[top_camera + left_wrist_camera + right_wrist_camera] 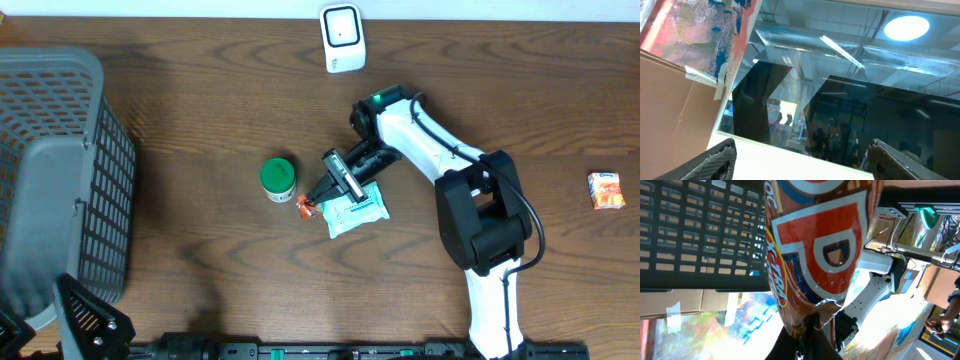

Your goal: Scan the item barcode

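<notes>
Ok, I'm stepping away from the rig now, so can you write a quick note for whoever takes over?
Left pincer: open, empty, near the basket.
Right pincer: shut on the orange snack packet, mid-table between the green-lidded tub and the pale blue pouch.
White scanner: at the far edge, apart from the packet.
Done: packet gripped.
To do: bring its barcode to the scanner.

Overhead looks straight down on the table [200, 100], left wrist faces the ceiling [840, 55], and right wrist hugs the packet [825, 245], sharing overhead's basket [100, 200].
</notes>
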